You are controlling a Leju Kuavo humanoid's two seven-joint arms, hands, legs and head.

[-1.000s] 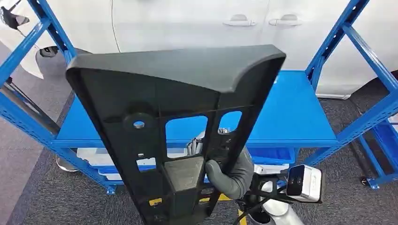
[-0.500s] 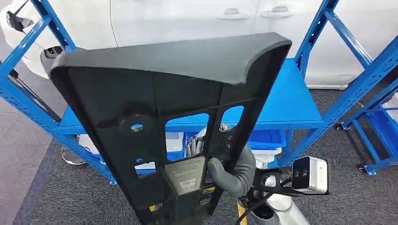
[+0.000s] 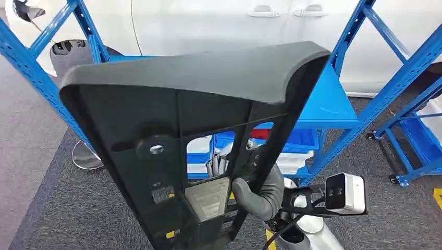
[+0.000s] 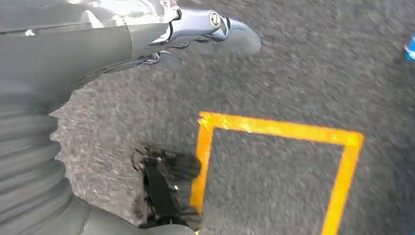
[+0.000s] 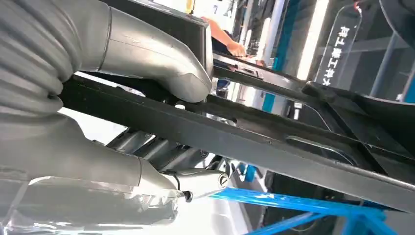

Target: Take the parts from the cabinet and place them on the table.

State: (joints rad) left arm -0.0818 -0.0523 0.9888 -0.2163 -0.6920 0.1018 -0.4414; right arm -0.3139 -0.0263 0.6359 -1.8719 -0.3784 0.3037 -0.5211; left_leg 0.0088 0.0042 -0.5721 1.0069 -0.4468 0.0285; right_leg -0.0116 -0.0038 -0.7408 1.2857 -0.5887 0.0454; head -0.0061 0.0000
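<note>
A large black plastic part point(image 3: 208, 104) with cut-out windows and a curved top lip stands upright close in front of me in the head view. My right hand point(image 3: 258, 194) grips it low on its right rib, thumb wrapped over the edge. In the right wrist view the thumb point(image 5: 147, 58) presses on the part's black bar point(image 5: 274, 142). My left hand point(image 4: 147, 34) hangs over the carpet with its fingers apart, holding nothing.
Behind the part stands a blue steel rack point(image 3: 320, 101) with blue and white bins point(image 3: 299, 139) on its lower level. A white car point(image 3: 219, 26) is parked behind it. Another blue frame point(image 3: 412, 140) stands at the right. Yellow floor tape point(image 4: 274, 128) marks the grey carpet.
The whole picture has shifted as the camera turned and the rack slid across the view. The black part stays in my right hand, held the same way.
</note>
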